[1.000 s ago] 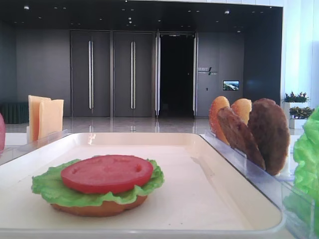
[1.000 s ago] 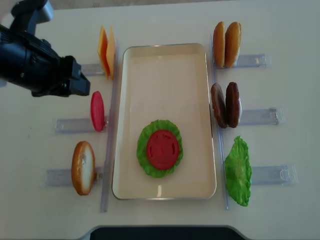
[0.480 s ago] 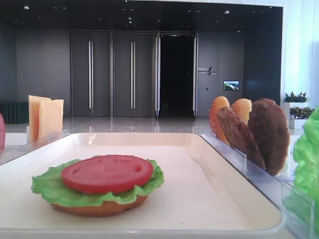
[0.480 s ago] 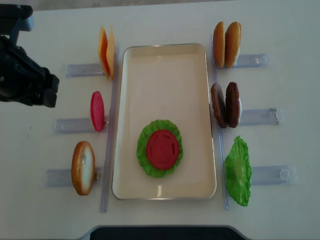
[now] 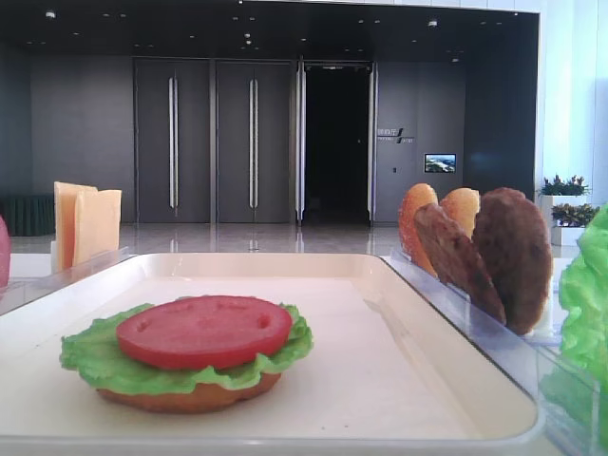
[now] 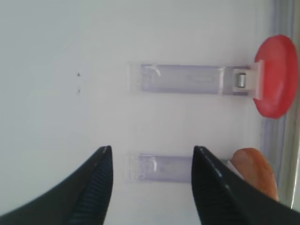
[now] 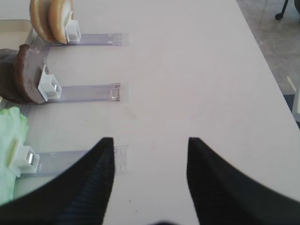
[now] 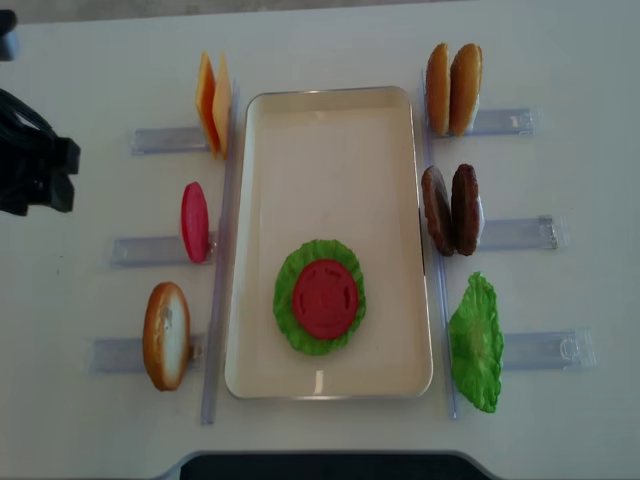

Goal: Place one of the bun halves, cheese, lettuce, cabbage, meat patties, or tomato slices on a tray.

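Note:
On the cream tray [image 8: 330,120] lies a stack: a bun half [image 5: 190,394] under lettuce [image 8: 290,300] topped by a tomato slice [image 8: 324,298]. Standing in racks are cheese [image 8: 213,100], a tomato slice [image 8: 194,222], a bun half [image 8: 166,335], two more bun halves [image 8: 453,75], two meat patties [image 8: 451,208] and a lettuce leaf [image 8: 475,342]. Cabbage is out of view. My left gripper [image 6: 152,154] is open and empty over the bare table left of the racks; its arm [image 8: 35,165] shows at the far left. My right gripper [image 7: 150,143] is open and empty, right of the lettuce rack.
Clear plastic racks [image 8: 520,233] stick out from both long sides of the tray, and clear strips [image 8: 218,260] run along its edges. The table's right edge [image 7: 269,65] shows in the right wrist view. A dark panel [image 8: 320,465] sits at the table's near edge.
My left arm has drawn back to the left, from near the cheese and tomato racks to the left edge of the overhead view. The food has not moved.

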